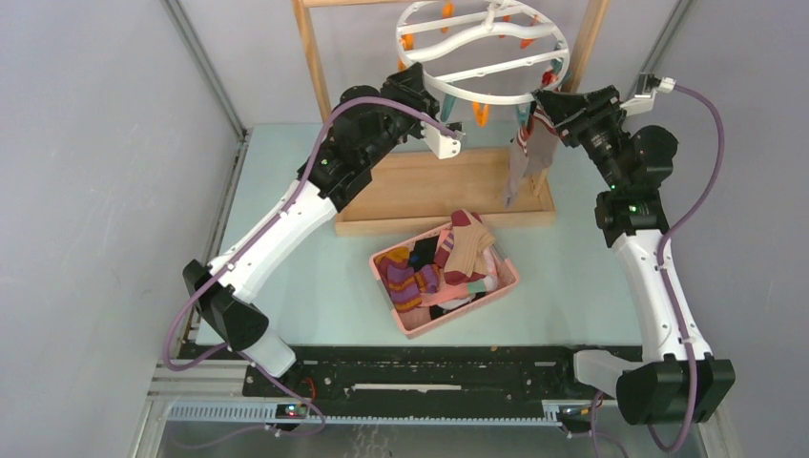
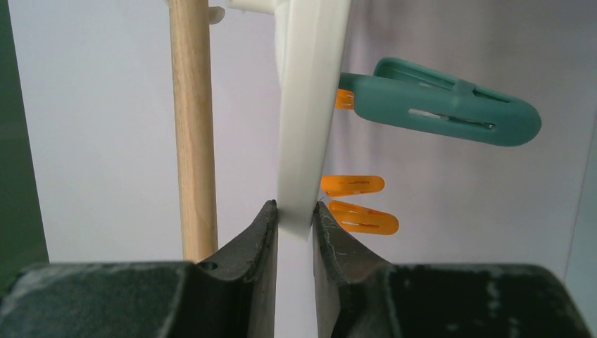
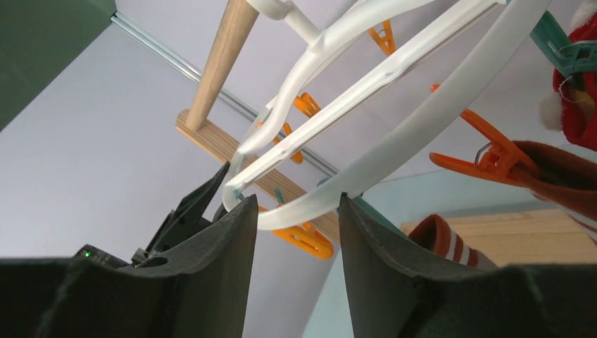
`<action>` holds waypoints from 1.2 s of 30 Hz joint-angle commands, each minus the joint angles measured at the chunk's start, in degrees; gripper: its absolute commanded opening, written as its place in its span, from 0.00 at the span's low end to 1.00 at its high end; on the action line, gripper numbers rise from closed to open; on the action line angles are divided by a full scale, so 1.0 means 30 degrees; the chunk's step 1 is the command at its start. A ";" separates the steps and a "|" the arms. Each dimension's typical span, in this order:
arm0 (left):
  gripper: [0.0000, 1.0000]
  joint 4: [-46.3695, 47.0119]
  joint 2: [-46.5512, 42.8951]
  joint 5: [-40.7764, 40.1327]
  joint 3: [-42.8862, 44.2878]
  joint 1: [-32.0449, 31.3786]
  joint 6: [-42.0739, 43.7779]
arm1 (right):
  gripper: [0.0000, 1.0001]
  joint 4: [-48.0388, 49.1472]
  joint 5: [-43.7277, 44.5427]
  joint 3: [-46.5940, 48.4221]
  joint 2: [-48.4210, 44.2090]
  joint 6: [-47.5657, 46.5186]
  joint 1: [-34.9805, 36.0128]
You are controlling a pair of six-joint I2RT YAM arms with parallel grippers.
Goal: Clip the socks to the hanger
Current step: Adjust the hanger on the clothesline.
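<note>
Gripping the light, stiff white plastic ring hanger [image 2: 310,105] by its rim, the left hand [image 2: 294,213] is clenched on it. The right hand [image 3: 292,204] straddles the rim, released. Soft, limp fabric socks [image 1: 448,256] fill the pink plastic basket [image 1: 467,307] on the counter [image 1: 572,286]; the cuff looks the best place to pinch.

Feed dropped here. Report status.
Left gripper shut on hanger rim. Right gripper open at rim. Socks clipped, more in basket. Rack post beside left gripper.

Grey walls [image 1: 95,143], pale green tabletop [image 1: 572,286]
</note>
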 commanded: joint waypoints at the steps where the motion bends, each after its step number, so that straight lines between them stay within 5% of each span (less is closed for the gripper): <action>1: 0.08 0.0170 -0.0626 -0.0944 0.0305 -0.0187 -0.0087 | 0.53 -0.0117 0.0415 0.1663 0.0544 0.1681 0.0175; 13: 0.08 0.0192 -0.0824 -0.1060 0.0383 -0.0272 -0.0226 | 0.51 -0.3788 0.2240 0.2010 -0.0373 -0.0110 0.0130; 36: 0.07 0.0323 -0.2361 -0.0800 -0.0799 -0.0802 -0.0368 | 0.35 -0.4013 0.2626 0.5354 0.3087 -0.0234 0.0522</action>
